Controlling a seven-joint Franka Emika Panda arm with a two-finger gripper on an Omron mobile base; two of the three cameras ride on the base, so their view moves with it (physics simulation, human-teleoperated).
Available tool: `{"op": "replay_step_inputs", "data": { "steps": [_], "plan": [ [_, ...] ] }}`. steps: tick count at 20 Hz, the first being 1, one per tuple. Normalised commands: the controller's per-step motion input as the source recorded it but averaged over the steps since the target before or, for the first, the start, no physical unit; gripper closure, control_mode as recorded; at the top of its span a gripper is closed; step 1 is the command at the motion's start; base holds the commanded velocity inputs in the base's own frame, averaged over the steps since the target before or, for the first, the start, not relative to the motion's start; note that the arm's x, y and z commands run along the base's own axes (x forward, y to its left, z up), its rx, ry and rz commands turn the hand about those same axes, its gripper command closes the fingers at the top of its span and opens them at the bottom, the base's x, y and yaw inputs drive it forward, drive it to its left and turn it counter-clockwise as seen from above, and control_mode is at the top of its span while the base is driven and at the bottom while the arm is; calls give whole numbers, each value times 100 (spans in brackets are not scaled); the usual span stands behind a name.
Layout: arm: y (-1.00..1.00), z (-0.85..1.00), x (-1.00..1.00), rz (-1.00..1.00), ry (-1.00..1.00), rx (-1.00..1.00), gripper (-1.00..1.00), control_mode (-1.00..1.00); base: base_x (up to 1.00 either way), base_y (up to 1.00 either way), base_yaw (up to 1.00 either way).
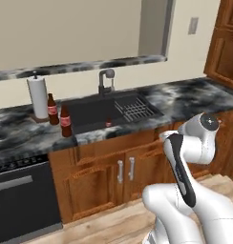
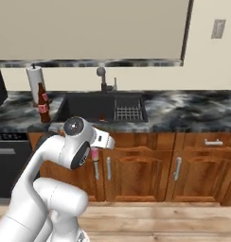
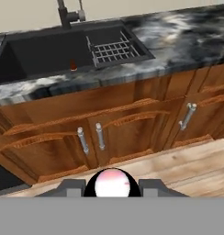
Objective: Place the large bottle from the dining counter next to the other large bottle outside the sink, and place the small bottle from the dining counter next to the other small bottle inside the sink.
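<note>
Counter [image 1: 185,97]: glossy black-and-grey marbled stone. Sink [image 1: 90,112]: matt dark basin; faucet [image 1: 105,81] dull grey metal; wire rack [image 1: 133,108] thin metal. Cabinets [image 2: 150,165]: reddish-brown wood, satin, metal bar handles. Two bottles [image 1: 65,121]: dark brown glass, red paper labels. Towel roll [image 1: 38,97]: white paper. Floor [image 3: 187,165]: pale wood planks.

Pink small bottle [image 2: 94,153]; dark sink [image 1: 97,114]; blk-grey marbled counter [image 1: 195,95].

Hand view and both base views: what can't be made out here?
- small bottle in the gripper: hand view, body cut off at the bottom.
- Small item in the sink: too small to identify.
- Rear brown bottle: right base view, overlapped by the front bottle.
</note>
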Motion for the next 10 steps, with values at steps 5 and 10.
{"op": "replay_step_inputs", "data": {
  "steps": [5,10],
  "plan": [
    [0,0,0,0,0,0,100,100,44,-25,48],
    [0,0,0,0,0,0,100,100,41,-31,44]
  ]
}}
